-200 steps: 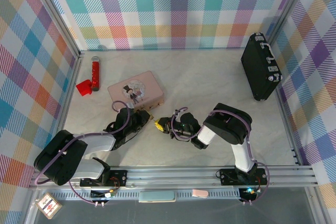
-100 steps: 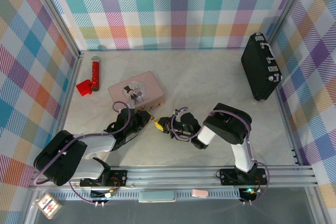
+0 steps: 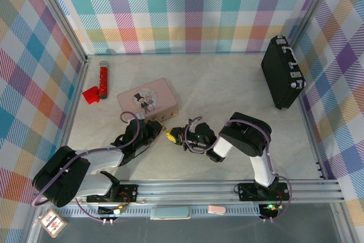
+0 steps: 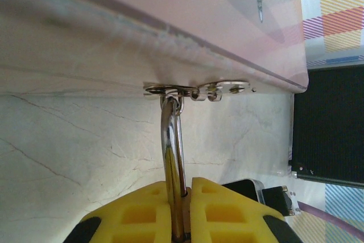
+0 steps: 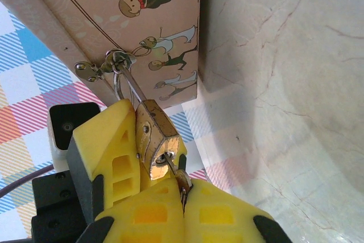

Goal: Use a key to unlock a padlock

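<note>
free: bare table between pink box and black case | blocked: box front, left gripper and right gripper nose to nose | red tube side: gap seemingly tight

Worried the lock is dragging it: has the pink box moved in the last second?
No. Seen from above, the pink box keeps the same gap to the red tube.

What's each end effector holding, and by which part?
Left end effector: padlock, by its body. Right end effector: key, by its head, blade inserted.
</note>
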